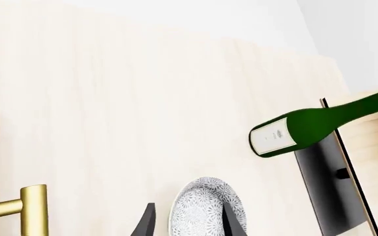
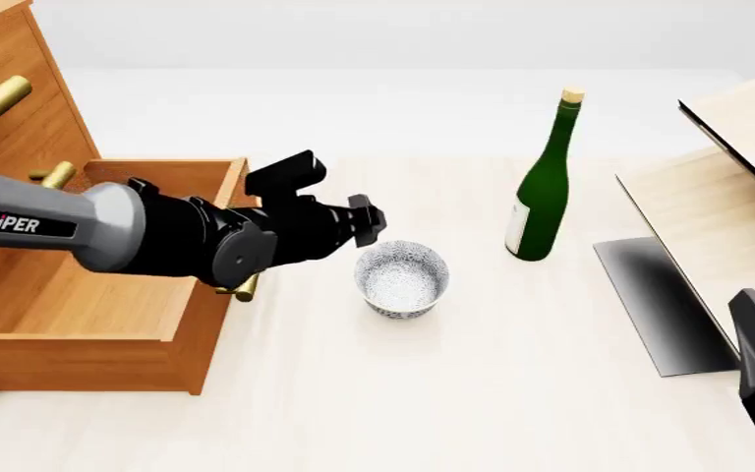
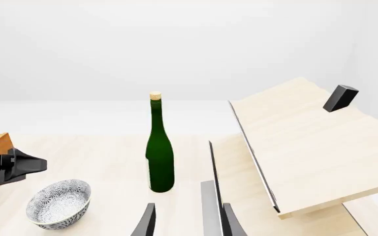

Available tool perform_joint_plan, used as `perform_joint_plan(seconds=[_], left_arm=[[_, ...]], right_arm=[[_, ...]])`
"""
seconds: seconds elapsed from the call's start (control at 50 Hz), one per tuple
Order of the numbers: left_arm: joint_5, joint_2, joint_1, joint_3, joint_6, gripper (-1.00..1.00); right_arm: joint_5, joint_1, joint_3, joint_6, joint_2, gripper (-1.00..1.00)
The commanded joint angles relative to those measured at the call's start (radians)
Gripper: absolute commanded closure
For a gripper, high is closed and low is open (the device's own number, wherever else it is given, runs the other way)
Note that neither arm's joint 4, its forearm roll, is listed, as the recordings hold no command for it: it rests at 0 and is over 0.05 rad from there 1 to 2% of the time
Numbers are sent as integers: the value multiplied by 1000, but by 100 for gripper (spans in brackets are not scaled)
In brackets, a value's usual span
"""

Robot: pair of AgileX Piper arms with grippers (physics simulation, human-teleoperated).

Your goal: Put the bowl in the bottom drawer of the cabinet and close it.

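The left gripper is above and to the left of the bowl, jaws spread, likely to lift it into the open drawer.

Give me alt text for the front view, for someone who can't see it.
The left end effector reaches toward a speckled white bowl on the table, beside the cabinet's open bottom drawer. A green bottle stands upright farther right.

Front cam: high, behind arms, looking fwd/down over table. L wrist cam: close, low. R wrist cam: near right, further back. All three share bowl and bottle.
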State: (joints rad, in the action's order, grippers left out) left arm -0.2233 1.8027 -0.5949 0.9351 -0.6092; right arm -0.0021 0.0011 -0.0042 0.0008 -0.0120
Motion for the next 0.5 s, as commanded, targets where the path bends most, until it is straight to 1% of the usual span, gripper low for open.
perform_joint_plan(seconds=[0.02, 0.5], left_arm=[[-19, 36, -9, 1, -20, -100], [-59, 93, -26, -3, -61, -100]], right_arm=[[0, 0, 0, 0, 0, -100], [0, 0, 0, 0, 0, -100]])
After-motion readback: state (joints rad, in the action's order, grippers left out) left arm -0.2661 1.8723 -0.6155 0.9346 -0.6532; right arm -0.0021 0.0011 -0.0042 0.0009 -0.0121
